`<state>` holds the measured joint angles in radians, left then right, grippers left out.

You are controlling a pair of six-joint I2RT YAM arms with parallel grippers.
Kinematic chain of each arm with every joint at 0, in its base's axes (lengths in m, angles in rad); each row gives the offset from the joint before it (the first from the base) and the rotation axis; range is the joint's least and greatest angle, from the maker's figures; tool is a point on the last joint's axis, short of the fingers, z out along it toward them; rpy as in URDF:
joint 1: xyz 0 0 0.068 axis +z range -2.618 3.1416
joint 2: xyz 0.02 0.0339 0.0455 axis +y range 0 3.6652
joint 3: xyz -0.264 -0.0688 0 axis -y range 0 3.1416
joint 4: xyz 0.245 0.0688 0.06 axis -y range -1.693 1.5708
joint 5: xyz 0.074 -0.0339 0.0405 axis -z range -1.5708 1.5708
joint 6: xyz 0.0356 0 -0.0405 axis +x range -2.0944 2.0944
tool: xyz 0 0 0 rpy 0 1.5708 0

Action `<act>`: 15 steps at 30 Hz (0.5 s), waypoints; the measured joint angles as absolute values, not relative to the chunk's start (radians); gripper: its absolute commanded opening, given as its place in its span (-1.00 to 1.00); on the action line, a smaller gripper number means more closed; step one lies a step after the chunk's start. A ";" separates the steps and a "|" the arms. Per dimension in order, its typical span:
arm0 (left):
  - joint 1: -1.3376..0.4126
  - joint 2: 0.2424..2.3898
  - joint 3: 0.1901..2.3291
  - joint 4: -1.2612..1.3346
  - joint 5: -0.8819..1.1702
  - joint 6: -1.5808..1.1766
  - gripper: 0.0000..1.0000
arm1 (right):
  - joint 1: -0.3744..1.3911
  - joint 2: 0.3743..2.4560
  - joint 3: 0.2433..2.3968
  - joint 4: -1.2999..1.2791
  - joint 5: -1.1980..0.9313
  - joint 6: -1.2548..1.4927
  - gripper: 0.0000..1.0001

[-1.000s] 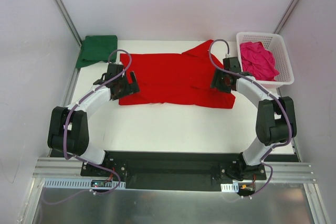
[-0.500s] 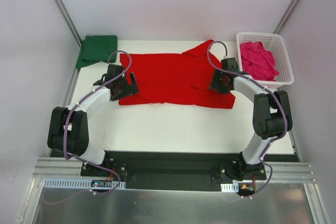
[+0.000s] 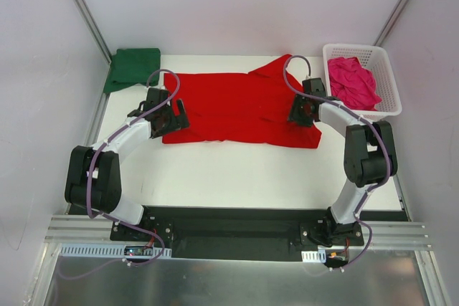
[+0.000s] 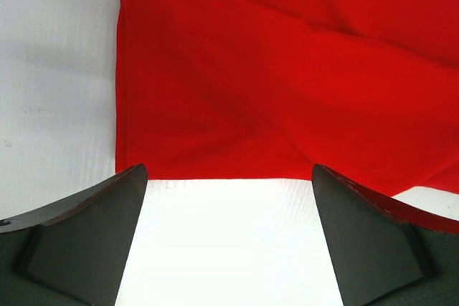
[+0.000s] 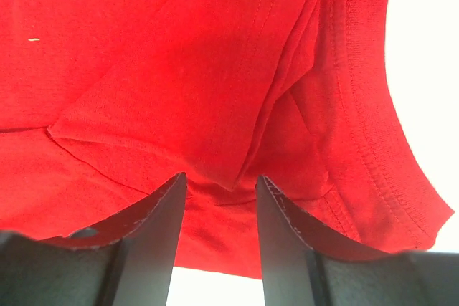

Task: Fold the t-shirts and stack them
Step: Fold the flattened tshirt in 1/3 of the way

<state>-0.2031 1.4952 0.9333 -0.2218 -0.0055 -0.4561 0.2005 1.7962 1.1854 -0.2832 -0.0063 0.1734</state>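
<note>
Red t-shirt (image 3: 237,109) — fold tip between right claw (image 5: 219,178), grip unclear.

Table (image 3: 237,170): red tee (image 3: 229,109), green tee, pink tee (basket (image 3: 353,47))

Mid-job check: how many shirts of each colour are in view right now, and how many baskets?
Red t-shirt: 1
Green t-shirt: 1
Pink t-shirt: 1, lying in the white basket
White basket: 1
Total: 4
</note>
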 measured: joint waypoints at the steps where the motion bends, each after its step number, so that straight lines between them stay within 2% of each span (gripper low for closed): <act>1: -0.203 1.495 0.933 -0.222 -0.006 -0.456 0.99 | 0.200 1.797 1.185 -0.283 -0.006 0.173 -0.09; 8: -0.203 1.495 0.933 -0.222 -0.007 -0.455 0.99 | 0.200 1.798 1.187 -0.284 -0.007 0.172 -0.23; 15: -0.203 1.495 0.933 -0.222 -0.009 -0.455 0.99 | 0.200 1.811 1.199 -0.283 -0.008 0.172 -0.26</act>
<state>-0.2031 1.4952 0.9333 -0.2222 -0.0090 -0.4553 0.1997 1.8107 1.1988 -0.2832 -0.0078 0.1719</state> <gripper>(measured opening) 0.993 0.370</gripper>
